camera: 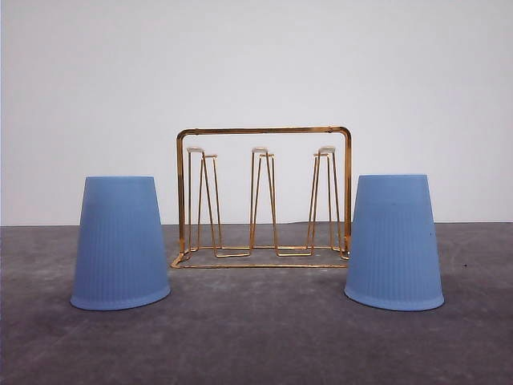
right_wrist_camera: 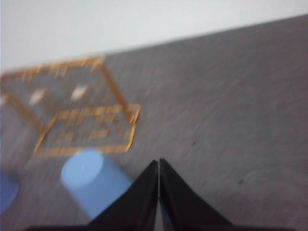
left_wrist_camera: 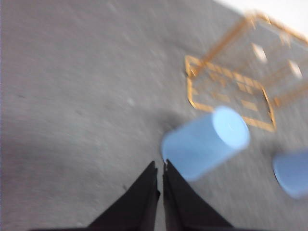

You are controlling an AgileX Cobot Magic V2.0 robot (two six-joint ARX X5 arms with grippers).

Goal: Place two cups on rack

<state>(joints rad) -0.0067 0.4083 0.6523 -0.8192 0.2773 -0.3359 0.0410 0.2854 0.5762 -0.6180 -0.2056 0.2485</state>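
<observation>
Front view, left to right. At about 8 o'clock from the rack stands the left light blue tapered plastic cup (camera: 120, 243), finely ribbed, handleless, inverted with its wide mouth on the mottled dark grey table (camera: 256, 337). At centre, farther back, stands the gold thin-wire rack (camera: 264, 197): a rounded-corner rectangular frame over a flat wire base, carrying three pairs of upright white-tipped prongs, all bare. At about 4 o'clock from the rack stands the right light blue ribbed plastic cup (camera: 393, 241), likewise inverted. Each cup sits just beside a rack end without touching it. A plain white wall (camera: 256, 64) closes the scene.

Left wrist view: the left gripper (left_wrist_camera: 160, 169), with black wedge-shaped fingers pressed nearly together and holding nothing, hovers above the table near the left cup (left_wrist_camera: 204, 143); the rack (left_wrist_camera: 240, 82) lies beyond. Right wrist view: the right gripper (right_wrist_camera: 158, 162), equally narrow and empty, hovers near the right cup (right_wrist_camera: 91, 183), with the rack (right_wrist_camera: 82, 120) beyond. Both views are motion-blurred.

Judged risks: jaws this narrow cannot straddle a cup and would push or topple it. The smooth taper may let a cup slip downward out of a pinch. The light wire rack may slide or tip if a cup rim catches a prong or the frame.
</observation>
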